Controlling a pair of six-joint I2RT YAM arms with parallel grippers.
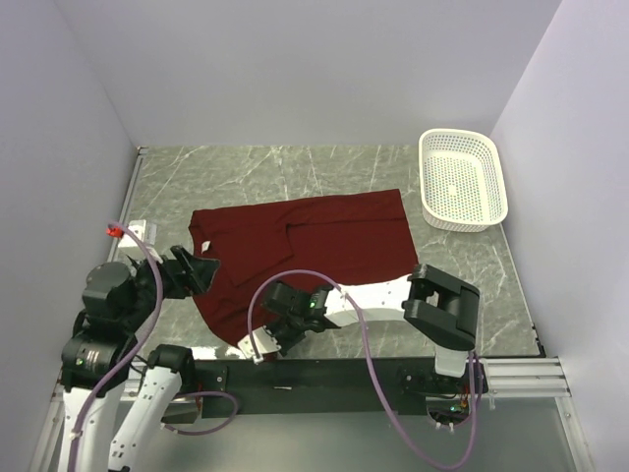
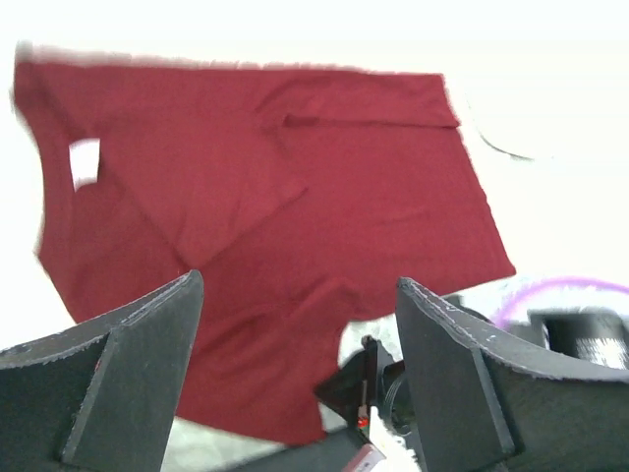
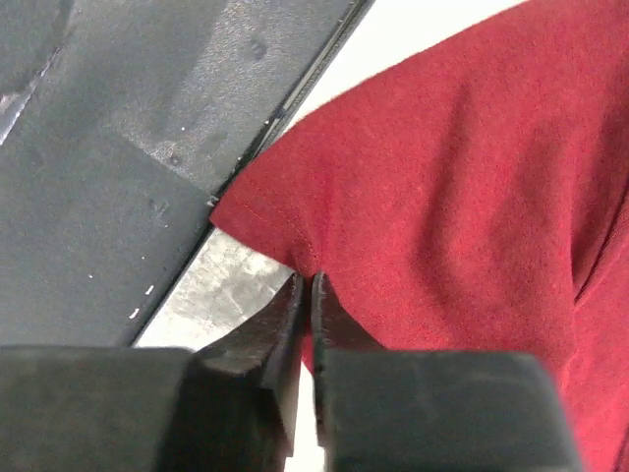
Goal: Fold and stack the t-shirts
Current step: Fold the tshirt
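A plain maroon t-shirt [image 1: 314, 246] lies spread on the marble table, with one part folded over its middle. In the left wrist view the t-shirt [image 2: 295, 187] fills most of the picture. My left gripper [image 1: 201, 270] hovers at the shirt's left edge; the left gripper [image 2: 298, 287] is open, with nothing between its fingers. My right gripper [image 1: 257, 346] is at the shirt's near corner. The right wrist view shows the right gripper [image 3: 307, 282] shut on the hem of the t-shirt [image 3: 442, 197], with a pinch of cloth between the fingertips.
A white mesh basket [image 1: 462, 180] stands at the back right of the table. The black base rail [image 1: 324, 376] runs along the near edge, just beside the held corner; the rail [image 3: 118, 147] shows close by. Purple cables [image 1: 369, 364] loop off both arms.
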